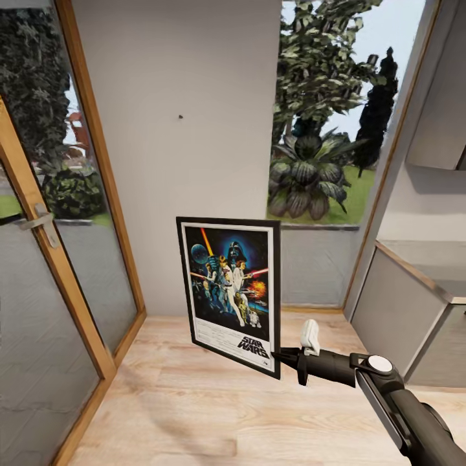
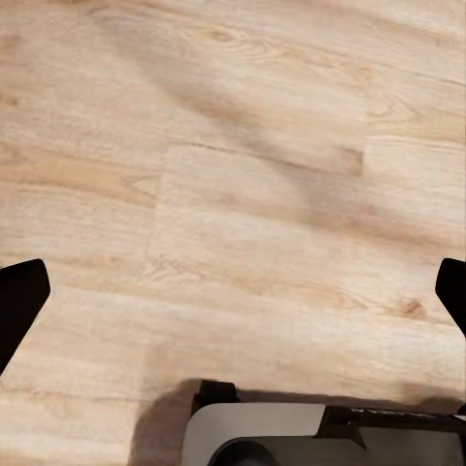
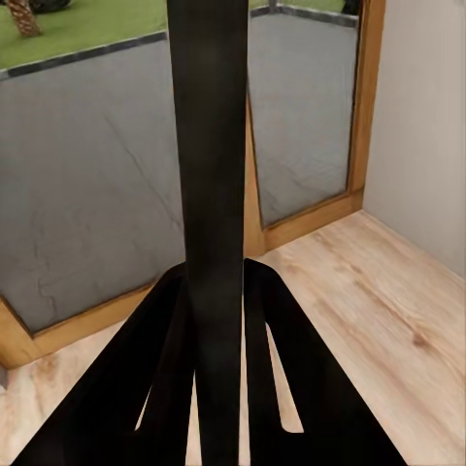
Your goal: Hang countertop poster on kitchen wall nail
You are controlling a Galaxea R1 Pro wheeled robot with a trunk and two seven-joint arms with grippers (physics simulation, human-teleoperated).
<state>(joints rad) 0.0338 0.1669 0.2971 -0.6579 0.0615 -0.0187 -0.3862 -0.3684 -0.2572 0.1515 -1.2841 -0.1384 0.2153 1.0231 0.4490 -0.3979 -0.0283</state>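
Right gripper (image 1: 285, 355) clamped on the lower right corner of the upright poster (image 1: 228, 285), held below the wall nail (image 1: 180, 118); left gripper (image 2: 233, 291) open over floor

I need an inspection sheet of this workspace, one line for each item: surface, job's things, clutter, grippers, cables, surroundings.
Surface: light wooden floor; grey counter corner at the right edge.
Job's things: poster held upright in the air, facing the head camera, below a small dark nail on the white wall.
Clutter: nothing seen.
Grippers: right gripper shut on the poster's lower right corner; in the right wrist view the frame edge runs between the fingers. Left gripper open over the floor.
Cables: nothing seen.
Surroundings: glass door with handle at left; window onto garden plants.
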